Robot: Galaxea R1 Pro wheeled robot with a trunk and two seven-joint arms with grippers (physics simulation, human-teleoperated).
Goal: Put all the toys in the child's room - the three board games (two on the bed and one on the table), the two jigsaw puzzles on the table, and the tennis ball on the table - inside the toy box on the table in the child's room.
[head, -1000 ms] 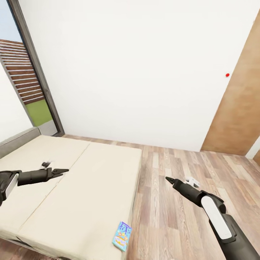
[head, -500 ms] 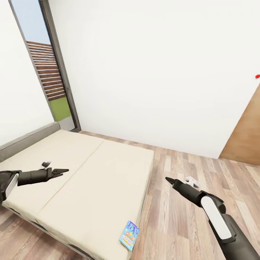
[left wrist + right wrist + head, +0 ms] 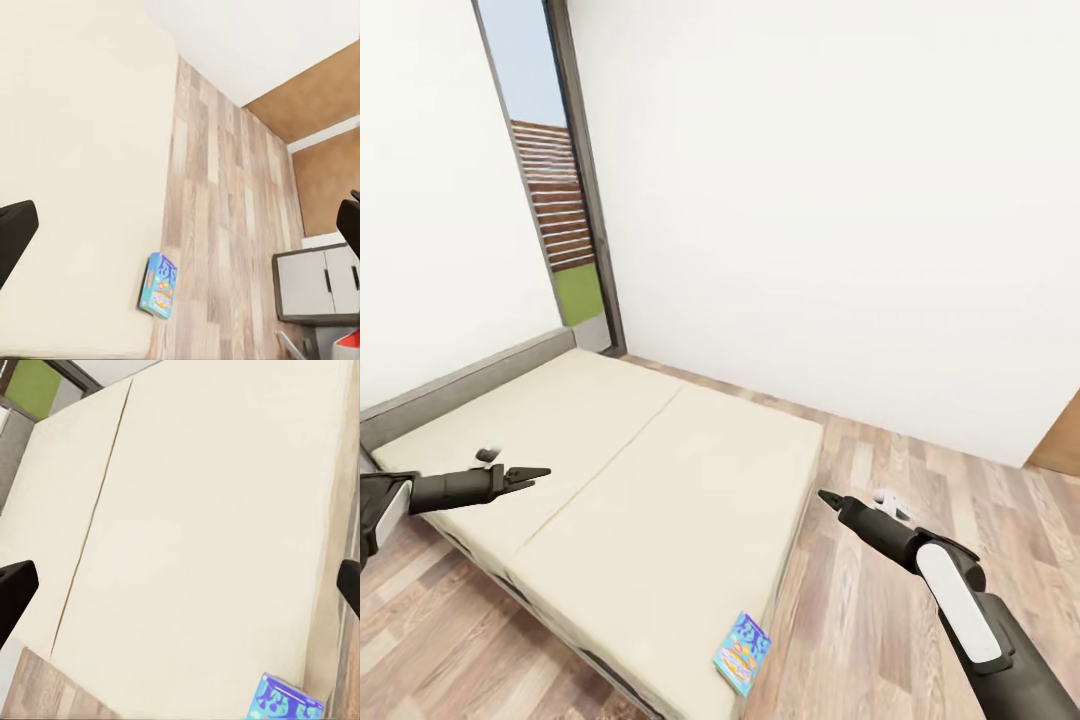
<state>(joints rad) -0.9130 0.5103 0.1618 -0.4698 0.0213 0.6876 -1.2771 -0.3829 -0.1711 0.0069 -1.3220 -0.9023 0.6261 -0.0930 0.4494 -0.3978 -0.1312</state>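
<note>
A small teal-blue board game lies flat on the near corner of the bed, right at the cream mattress's edge. The same board game shows in the left wrist view and again as the board game in the right wrist view. My left gripper hovers open over the bed's left part, far from the box. Over the wood floor to the right of the bed, my right gripper is open and empty. In both wrist views the fingers stand wide apart. The table and toy box are out of view.
A tall dark-framed window stands behind the bed's head end. A brown door is at the far right. A grey cabinet stands on the plank floor beyond the bed's foot.
The camera has turned, so the bed, window and board game sit further right in the picture. Both arms hold the same pose, and both grippers stay open.
</note>
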